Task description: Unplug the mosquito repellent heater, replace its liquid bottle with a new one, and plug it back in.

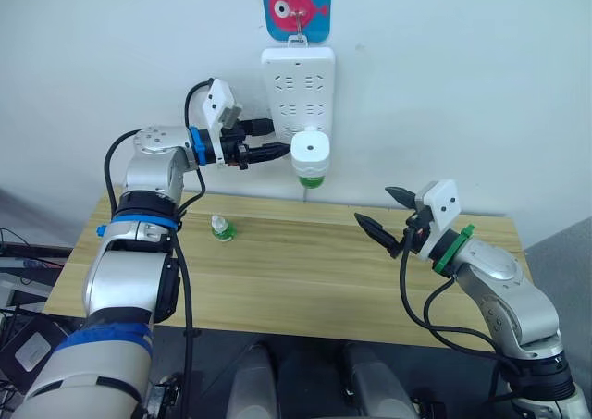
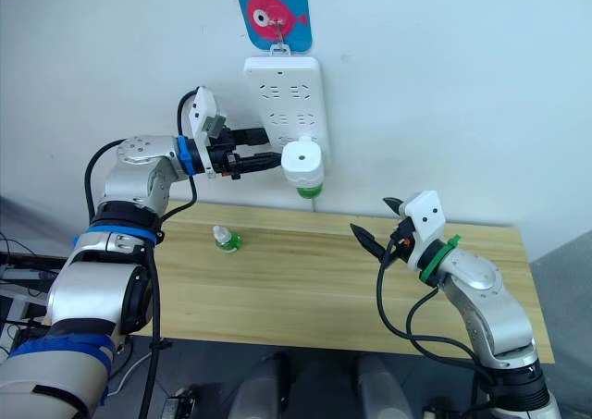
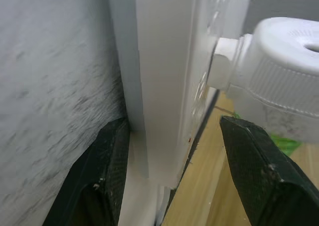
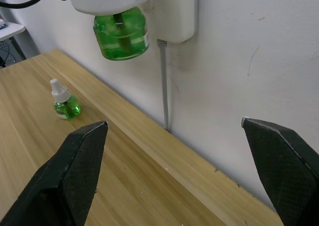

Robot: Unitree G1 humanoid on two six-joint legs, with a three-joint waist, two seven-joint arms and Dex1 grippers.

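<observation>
On the wall strip [image 1: 298,91], heater [image 1: 310,151] plugged in, both grippers' jaws spread.

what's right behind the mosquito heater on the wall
The white power strip hangs directly behind the mosquito repellent heater, which is plugged into its lower part. The prongs and socket are hidden by the heater.

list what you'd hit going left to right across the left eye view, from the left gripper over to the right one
left gripper at the power strip's side → mosquito repellent heater plugged into the power strip, green bottle under it → right gripper, open over the wooden table
</observation>
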